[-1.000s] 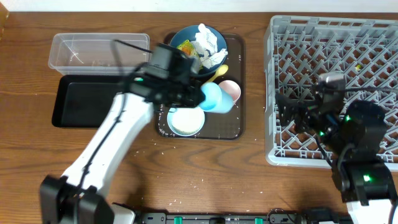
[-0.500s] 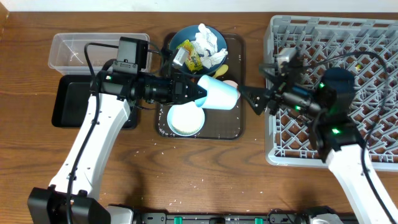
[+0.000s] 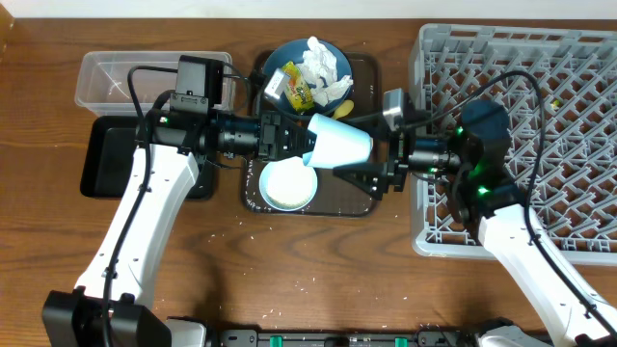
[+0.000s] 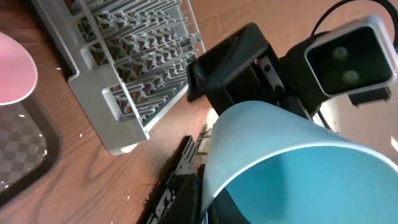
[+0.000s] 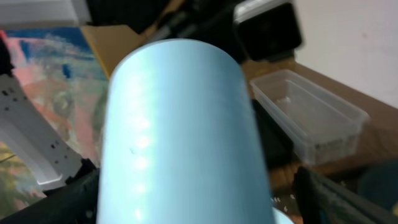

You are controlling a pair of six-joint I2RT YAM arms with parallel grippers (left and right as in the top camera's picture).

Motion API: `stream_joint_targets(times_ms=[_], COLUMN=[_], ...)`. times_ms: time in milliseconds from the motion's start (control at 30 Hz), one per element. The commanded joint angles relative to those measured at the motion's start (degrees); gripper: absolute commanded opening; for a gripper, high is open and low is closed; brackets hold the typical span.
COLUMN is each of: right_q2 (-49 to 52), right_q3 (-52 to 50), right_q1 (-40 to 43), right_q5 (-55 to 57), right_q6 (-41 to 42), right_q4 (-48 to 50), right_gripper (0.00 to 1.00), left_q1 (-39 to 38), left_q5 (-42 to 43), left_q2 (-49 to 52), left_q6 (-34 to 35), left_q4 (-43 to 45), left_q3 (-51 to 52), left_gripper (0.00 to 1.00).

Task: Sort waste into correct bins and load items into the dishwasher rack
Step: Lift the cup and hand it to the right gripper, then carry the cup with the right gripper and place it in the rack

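Note:
My left gripper (image 3: 308, 149) is shut on the rim of the small white cup with the blue inside (image 3: 339, 146) and holds it on its side above the brown serving tray. The pinch shows in the left wrist view (image 4: 214, 208), with the cup (image 4: 280, 143) filling it. My right gripper (image 3: 376, 164) is open, its fingers either side of the cup's base (image 5: 180, 124). The grey dishwasher rack (image 3: 540, 87) is at the right. The blue bowl (image 3: 280, 60) holds tissue (image 3: 318, 63) and the wrapper (image 3: 299, 94). A white bowl (image 3: 287, 185) and the yellow spoon (image 3: 344, 108) lie on the tray. The pink-inside cup (image 4: 12, 68) shows at the left wrist view's edge.
The clear tub (image 3: 125, 77) and the black tray (image 3: 106, 159) sit at the left. The brown serving tray (image 3: 368, 72) is in the middle. Loose rice grains (image 3: 308, 282) dot the table in front. The carrot piece is not in view.
My right arm has swung left from the rack, and its open fingers have come around the cup's base. My left arm has held the cup out to the right.

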State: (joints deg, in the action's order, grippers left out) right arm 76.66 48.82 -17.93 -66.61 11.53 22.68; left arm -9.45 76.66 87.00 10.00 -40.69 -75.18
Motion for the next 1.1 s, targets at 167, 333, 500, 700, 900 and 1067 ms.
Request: stream_joint_targets(times_ms=[167,333,500,700,900,1067], right_q2=[0.2,0.2,0.2,-0.1,-1.2,-3.9], right_q3=[0.8,0.8,0.8,0.8,0.8,0.9], right_q1=[-1.3,-1.2,1.1,9.3,20.0,26.0], right_q5=[-1.3,-1.4,-1.3,-1.3,-0.4,5.2], right_q6=[3.1,3.8,7.6,14.6,14.7,10.5], right_q4=[5.5,5.9,6.2,4.3,-9.9,-24.6], right_gripper=[0.75,0.61,0.45,0.38,0.35,0.37], left_q1=[0.1,0.1,0.1,0.5,2.1,2.0], left_q5=[2.4,2.2,2.2,-0.1,-9.8,-24.0], left_q2=[-0.2,-0.2,-0.2,-0.2,-0.2,-0.2], left_q6=[-1.4,-1.4,-1.4,-1.4,-1.4,-1.4], left_q4=[0.0,0.0,0.1,2.3,2.4,2.1], left_q3=[-0.8,-0.8,-0.8,-0.8,-0.8,-0.8], left_gripper=[0.07,0.29,0.46,0.50,0.54,0.54])
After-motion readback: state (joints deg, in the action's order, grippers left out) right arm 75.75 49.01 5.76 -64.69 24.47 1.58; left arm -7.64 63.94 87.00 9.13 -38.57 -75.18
